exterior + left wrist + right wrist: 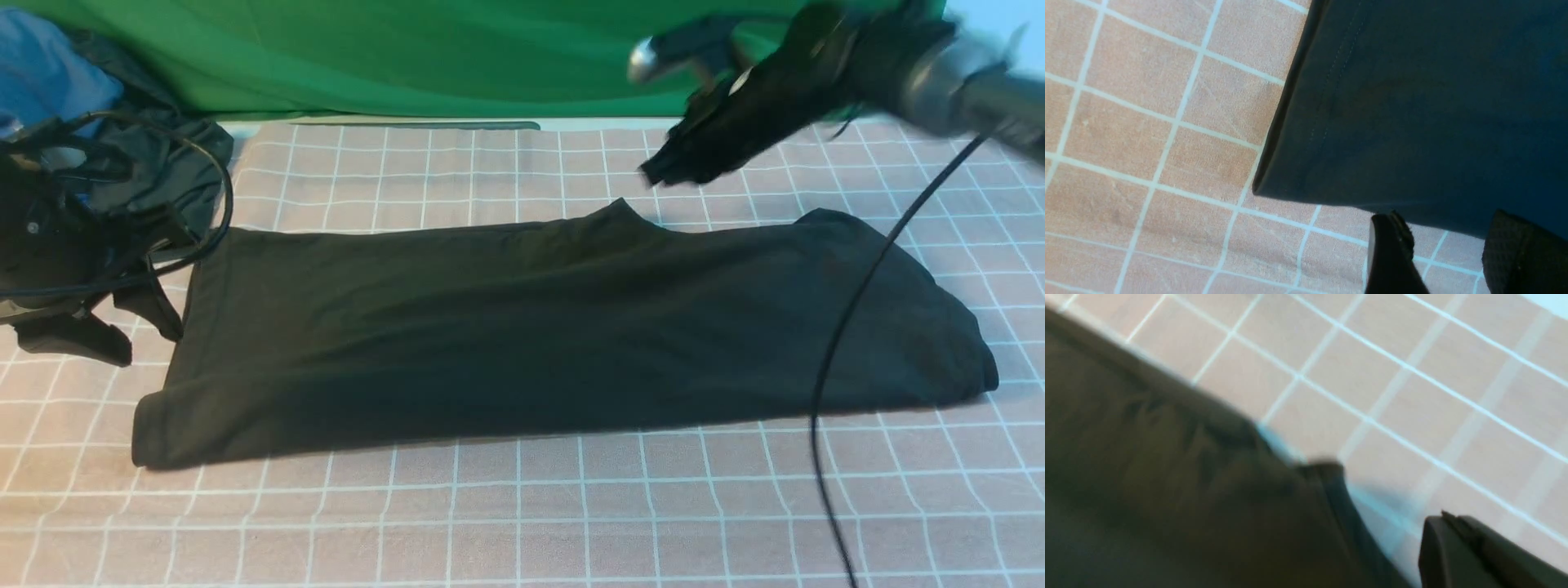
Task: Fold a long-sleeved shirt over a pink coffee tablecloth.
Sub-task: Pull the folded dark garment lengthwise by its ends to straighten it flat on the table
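The large black soft-knit long-sleeved shirt (pixel 563 327) lies as a long flat band on the dusty-pink white-gridded tablecloth (pixel 522 506), its long axis running sideways away from the left tool (pixel 122 335). That tool hangs well above the table, jaws parted and empty, the hem corner just ahead of its tips, so it seems the nearer one; the right tool (pixel 678 167), pinched shut on nothing, is raised above the collar end.
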Controlling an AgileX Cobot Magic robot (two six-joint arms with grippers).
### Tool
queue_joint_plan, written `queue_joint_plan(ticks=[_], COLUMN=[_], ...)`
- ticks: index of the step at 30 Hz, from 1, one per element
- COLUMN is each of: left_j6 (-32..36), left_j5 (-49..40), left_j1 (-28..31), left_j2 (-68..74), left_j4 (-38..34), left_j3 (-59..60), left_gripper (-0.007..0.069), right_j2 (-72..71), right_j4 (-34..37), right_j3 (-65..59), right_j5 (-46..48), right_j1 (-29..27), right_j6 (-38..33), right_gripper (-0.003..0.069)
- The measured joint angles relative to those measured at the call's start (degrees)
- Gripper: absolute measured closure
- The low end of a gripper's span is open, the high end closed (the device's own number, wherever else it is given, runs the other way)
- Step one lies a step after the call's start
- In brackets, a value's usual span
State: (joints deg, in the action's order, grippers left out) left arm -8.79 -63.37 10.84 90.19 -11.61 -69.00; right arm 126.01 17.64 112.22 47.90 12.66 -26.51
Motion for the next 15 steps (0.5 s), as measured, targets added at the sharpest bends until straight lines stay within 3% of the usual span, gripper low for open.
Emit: queue_joint_plan(ticks=[2, 4, 8, 11, 12, 13, 15], left_j6=[0.0, 0.0, 0.2, 2.2, 3.1, 3.6, 4.2], left_j5=[-0.8, -2.1, -2.8, -3.2, -3.3, -3.3, -3.3], left_j1=[0.0, 0.0, 0.0, 0.0, 0.0, 0.0, 0.0], left_j2=[0.0, 0.0, -0.3, -2.9, -5.3, -6.8, -10.1], left_j4=[0.0, 0.0, -0.2, -0.8, -1.4, -1.8, -3.2], left_j3=[0.0, 0.0, 0.0, 0.0, 0.0, 0.0, 0.0], left_gripper=[0.0291, 0.0294, 0.0340, 0.0452, 0.0520, 0.0552, 0.0592], right_j2=[-2.0, -5.9, -8.5, -9.5, -9.9, -10.1, -10.4], right_j4=[-0.5, -1.7, -3.4, -5.8, -6.9, -8.4, -10.3], right_j3=[1.3, 2.7, 1.2, -5.2, -7.8, -11.0, -14.9], right_j5=[4.9, 15.8, 20.1, 20.9, 21.1, 21.4, 21.6], right_j1=[-1.4, -5.1, -10.3, -14.4, -15.3, -15.9, -16.4], right_j6=[0.6, 3.6, 10.9, 14.0, 14.3, 14.5, 15.1], right_gripper=[0.0620, 0.0616, 0.0587, 0.0454, 0.0394, 0.0316, 0.0227])
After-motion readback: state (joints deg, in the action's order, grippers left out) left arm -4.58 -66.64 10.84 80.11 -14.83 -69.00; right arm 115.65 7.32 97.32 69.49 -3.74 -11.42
